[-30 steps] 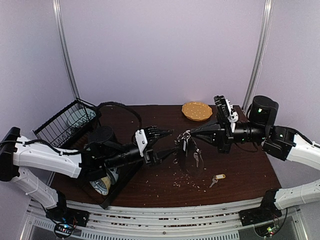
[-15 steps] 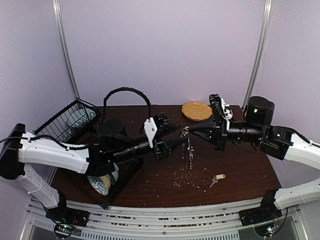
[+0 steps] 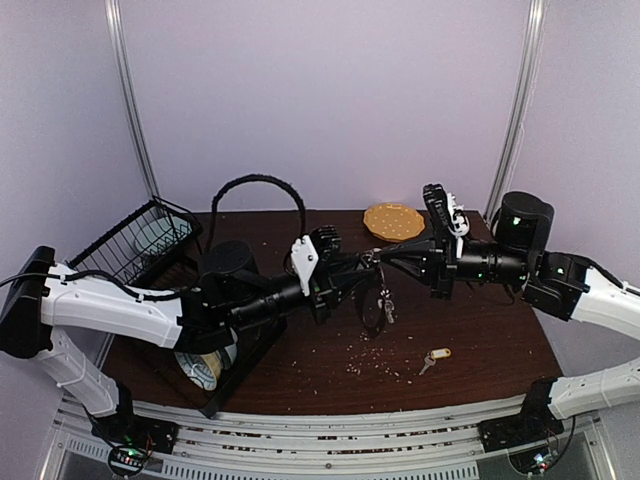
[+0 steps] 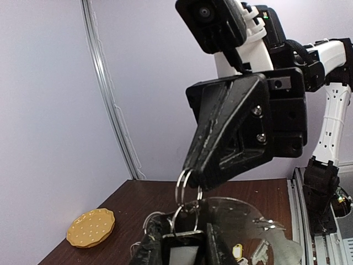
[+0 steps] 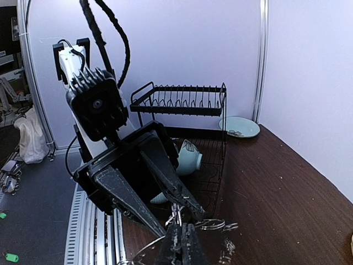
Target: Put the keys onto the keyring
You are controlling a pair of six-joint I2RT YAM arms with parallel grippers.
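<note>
where the right gripper [image 3: 377, 260] pinches it, keyring [image 3: 373, 300] (cropped) blurs

A brown table [image 3: 480, 350] carries scattered crumbs [image 3: 365, 352]. A yellow dotted disc [image 3: 393, 221] lies at its far edge. At far left stands a black wire rack [image 3: 130, 245], a pale green plate [image 3: 160, 238] showing through its wires. Near the front left a pale cup [image 3: 203, 370] lies on its side. Lilac walls [image 3: 330, 100] enclose the table.

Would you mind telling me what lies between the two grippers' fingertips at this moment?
Small metal rings hang there, pinched by the shut right gripper just ahead of the left gripper; the left wrist view shows this best.
</note>
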